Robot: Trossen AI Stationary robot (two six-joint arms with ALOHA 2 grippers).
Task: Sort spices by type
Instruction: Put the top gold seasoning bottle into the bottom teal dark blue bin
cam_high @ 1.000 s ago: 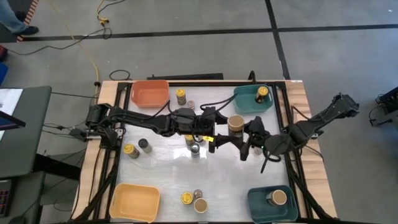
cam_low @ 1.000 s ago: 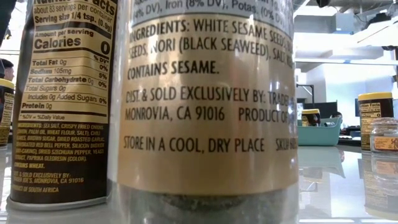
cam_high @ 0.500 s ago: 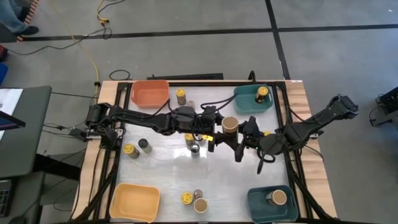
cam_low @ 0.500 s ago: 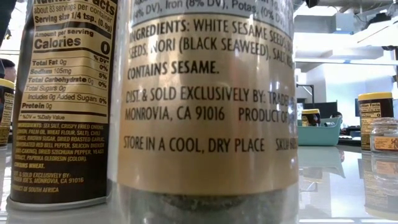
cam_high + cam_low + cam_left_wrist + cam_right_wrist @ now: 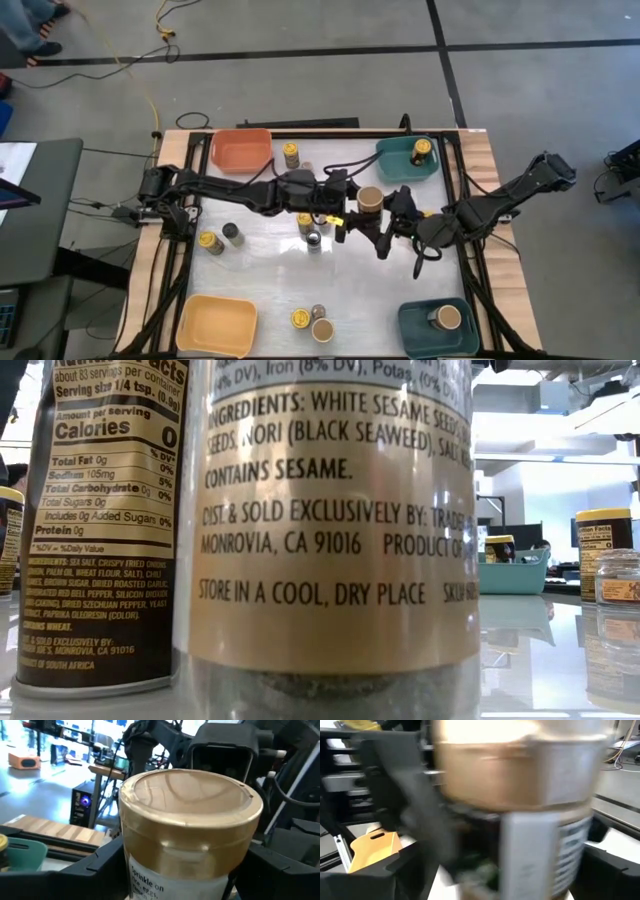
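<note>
A wide tan-lidded spice jar (image 5: 370, 198) hangs upright above the table's middle, between my two grippers. My left gripper (image 5: 354, 208) reaches in level from the table's left and is shut on the jar (image 5: 190, 820). My right gripper (image 5: 390, 208) comes from the table's right. In its blurred wrist view its fingers (image 5: 612, 862) stand open on either side of the jar (image 5: 545, 795), apart from it. Other spices stand on their bases on the table: yellow-lidded jars (image 5: 210, 242) (image 5: 290, 154), small grey-topped ones (image 5: 232, 234) (image 5: 313, 238), and a tan-lidded one (image 5: 322, 330). My left gripper pinches the jar's body just under the tan lid (image 5: 137, 870) between its two fingers, one on each side. The fingers come in level from the table's left. The jar stands upright in the hold, lifted clear of the table.
Bins stand at the corners: orange (image 5: 241, 150), teal (image 5: 400, 165) holding a yellow-lidded jar (image 5: 421, 151), yellow (image 5: 217, 325), and dark teal (image 5: 420, 328) holding a tan-lidded jar (image 5: 448, 318). Two jars (image 5: 100, 530) (image 5: 330, 530) stand right before the low camera.
The tan-lidded jar and my right gripper have shifted a little toward the table's left, up to my left gripper. The jar has stayed upright and clear of the table.
</note>
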